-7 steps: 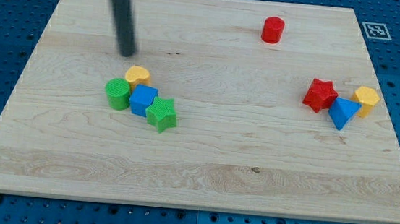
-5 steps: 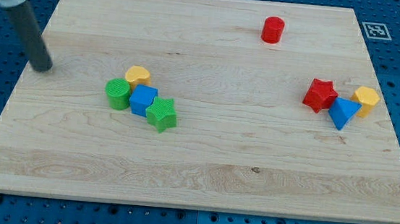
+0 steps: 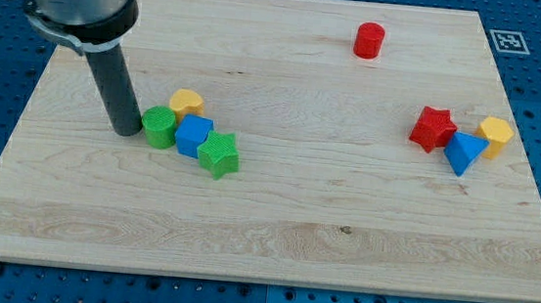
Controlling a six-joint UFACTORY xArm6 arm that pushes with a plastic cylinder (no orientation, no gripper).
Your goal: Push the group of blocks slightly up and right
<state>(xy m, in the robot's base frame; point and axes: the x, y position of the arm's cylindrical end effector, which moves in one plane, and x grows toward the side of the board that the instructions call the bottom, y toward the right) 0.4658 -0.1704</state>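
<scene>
A cluster of blocks sits at the board's left middle: a green cylinder, a yellow block, a blue block and a green star-shaped block, all touching one another. My tip stands on the board just left of the green cylinder, at or very near its left side. The rod rises up and left to the arm's grey body at the view's top left.
A red cylinder stands near the view's top, right of centre. At the right are a red star, a blue triangular block and a yellow block, close together. The wooden board lies on a blue perforated table.
My tip went from above the cluster out to the board's left edge, then came down and right to the green cylinder's left side. The blocks have not visibly moved.
</scene>
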